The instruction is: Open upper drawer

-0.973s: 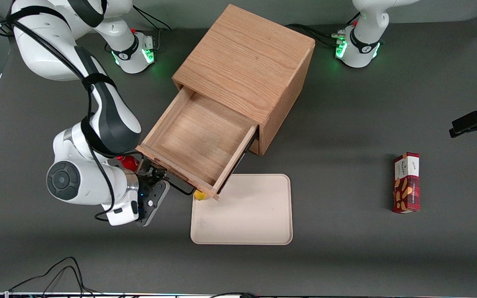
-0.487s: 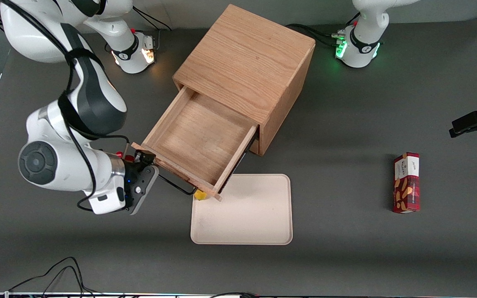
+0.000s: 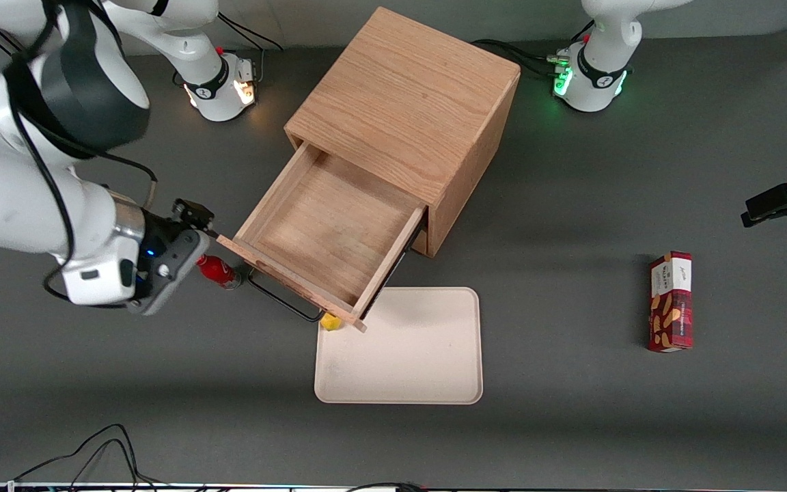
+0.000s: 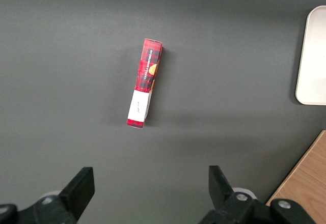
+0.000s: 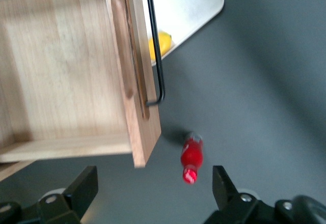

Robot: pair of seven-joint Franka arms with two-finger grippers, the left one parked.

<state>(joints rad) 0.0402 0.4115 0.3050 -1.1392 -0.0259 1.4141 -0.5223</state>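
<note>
The upper drawer of the oak cabinet stands pulled far out, and its wooden floor is bare. Its black wire handle runs along the front panel and shows in the right wrist view too, handle. My right gripper hovers above the table beside the drawer's front corner, toward the working arm's end. The gripper is open, apart from the handle, with nothing between its fingers.
A small red bottle lies on the table under the gripper, close to the drawer front. A yellow object sits on the corner of a beige tray under the drawer's front. A red cookie box lies toward the parked arm's end.
The right arm has risen and drawn away from the handle toward its own end of the table, uncovering the red bottle. The drawer stays pulled out.
</note>
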